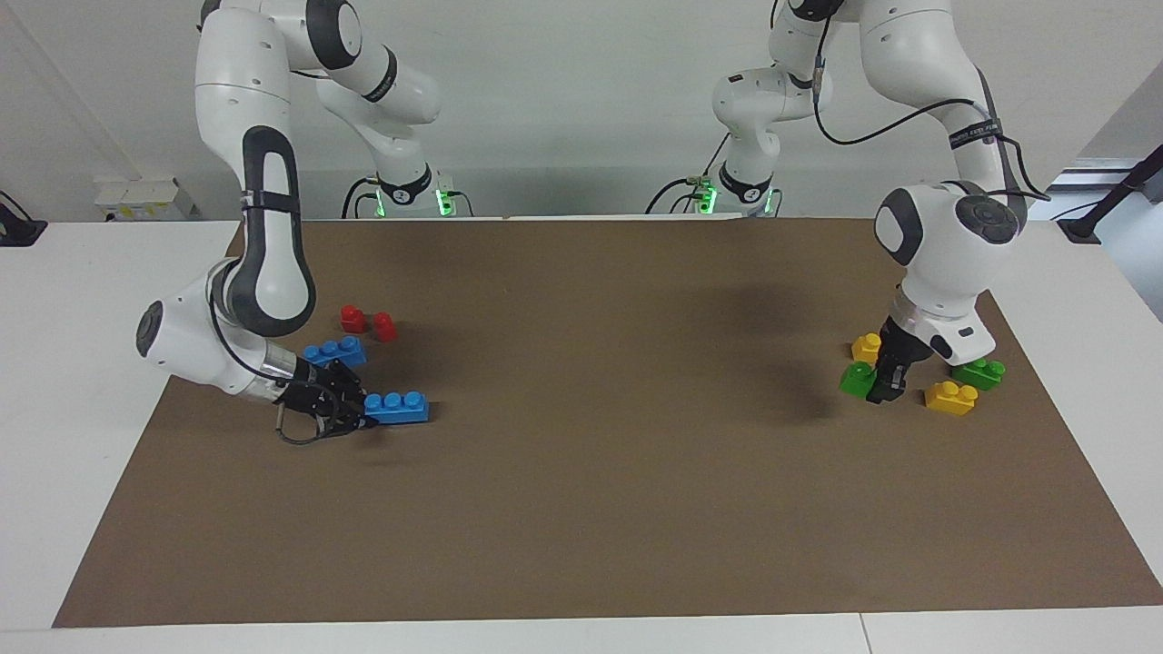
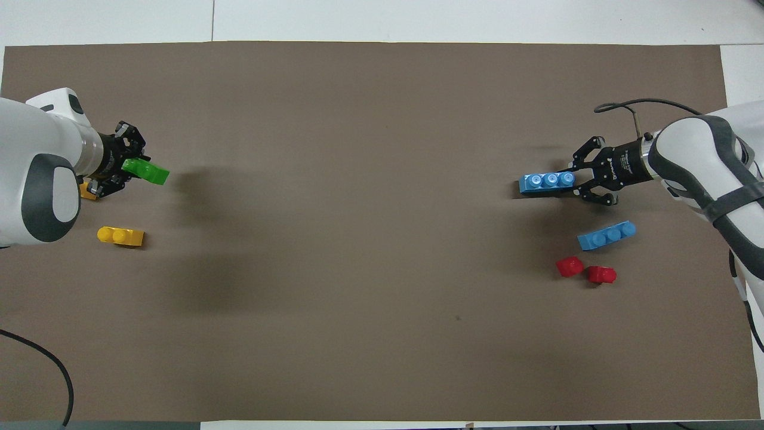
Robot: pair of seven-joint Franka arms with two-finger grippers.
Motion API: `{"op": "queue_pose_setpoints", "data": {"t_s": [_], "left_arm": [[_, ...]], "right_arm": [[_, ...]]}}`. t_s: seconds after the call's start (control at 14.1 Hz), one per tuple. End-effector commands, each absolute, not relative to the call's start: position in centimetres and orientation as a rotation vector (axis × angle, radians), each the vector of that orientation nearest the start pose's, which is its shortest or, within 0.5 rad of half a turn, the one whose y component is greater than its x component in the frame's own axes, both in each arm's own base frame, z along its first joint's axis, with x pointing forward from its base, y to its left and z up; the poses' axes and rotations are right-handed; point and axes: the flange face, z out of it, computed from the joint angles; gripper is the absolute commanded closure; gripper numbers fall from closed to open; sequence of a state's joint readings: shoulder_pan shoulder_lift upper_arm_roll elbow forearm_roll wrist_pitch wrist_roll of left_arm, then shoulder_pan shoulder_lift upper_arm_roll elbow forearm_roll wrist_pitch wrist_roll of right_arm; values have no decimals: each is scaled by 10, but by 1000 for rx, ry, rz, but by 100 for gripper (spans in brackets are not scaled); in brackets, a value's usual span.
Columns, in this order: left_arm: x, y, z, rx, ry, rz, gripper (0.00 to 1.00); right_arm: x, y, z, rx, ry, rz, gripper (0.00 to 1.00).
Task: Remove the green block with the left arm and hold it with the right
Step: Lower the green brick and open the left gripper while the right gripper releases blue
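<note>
Overhead view: the green block (image 2: 147, 171) was clamped in the left gripper (image 2: 122, 169), sticking out from between the closed fingertips toward the middle of the mat (image 2: 370, 334).
Facing view: the same block (image 1: 855, 379) hung low at the left arm's end of the table, just beside the gripper (image 1: 882, 386); I could not tell whether its underside touched the mat (image 1: 636, 527).
Right gripper: (image 1: 350, 413) closed on one end of a blue brick (image 1: 396, 407), held low at the right arm's end, near a second blue brick (image 1: 334, 351) and two red pieces (image 1: 367, 322).
Neighbours: a yellow brick (image 1: 950, 397), another yellow brick (image 1: 866, 347) and a second green brick (image 1: 979, 371) lay close around the left gripper.
Done: green block and blue brick were apart, each in its own gripper, so the separation looked complete.
Left: probably only setting both pieces down and letting go.
Risk: the held block sat close to the loose bricks, so lowering it could nudge them.
</note>
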State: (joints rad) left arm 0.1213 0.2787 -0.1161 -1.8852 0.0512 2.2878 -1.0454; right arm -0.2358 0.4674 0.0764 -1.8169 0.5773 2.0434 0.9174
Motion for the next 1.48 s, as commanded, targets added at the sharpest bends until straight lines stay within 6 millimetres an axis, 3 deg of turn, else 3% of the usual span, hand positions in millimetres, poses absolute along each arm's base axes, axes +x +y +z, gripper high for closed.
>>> {"op": "queue_pose_setpoints", "data": {"t_s": [0.0,0.35,0.42,0.49,0.57,0.78,0.85,0.92,1.13,1.27,1.41], "left_arm": [[658,15,348,-2791,-1478,-195,100],[675,30,327,-2782,-1448,-256,100],[676,36,324,-2780,-1459,-269,100],[676,38,321,-2783,-1462,-276,100],[677,38,313,-2790,-1458,-283,100],[672,37,303,-2813,-1437,-309,100],[672,36,303,-2815,-1436,-313,57],[672,35,303,-2816,-1433,-311,1],[674,28,307,-2822,-1418,-307,0],[674,25,314,-2822,-1411,-306,0],[672,25,332,-2816,-1406,-309,0]], "right_arm": [[606,-84,277,-2087,1722,550,100],[606,-82,277,-2090,1719,553,100],[606,-83,277,-2091,1719,550,74],[607,-81,278,-2091,1718,547,40],[608,-80,278,-2091,1717,548,23],[612,-78,287,-2092,1707,551,9],[616,-74,298,-2098,1692,551,4],[618,-70,316,-2111,1671,536,0],[620,-51,394,-2332,1530,356,0],[621,-31,447,-2568,1277,274,0],[612,-26,486,-2788,910,196,0]]}}
